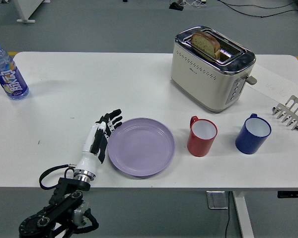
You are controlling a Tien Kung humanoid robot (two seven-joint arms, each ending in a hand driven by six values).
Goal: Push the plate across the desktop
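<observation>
A lilac plate [141, 146] lies flat near the table's front edge, left of centre. My left hand [102, 134] lies along the plate's left rim, fingers extended and open, its edge against the plate. The forearm [87, 163] comes up from the lower left over the table's front edge. The right arm is out of view.
A red mug [202, 135] stands just right of the plate, with a small gap between them. A blue mug [253, 133] stands further right. A toaster [211, 67] with bread is at the back. A water bottle [8, 72] is far left, a metal rack [291, 112] far right.
</observation>
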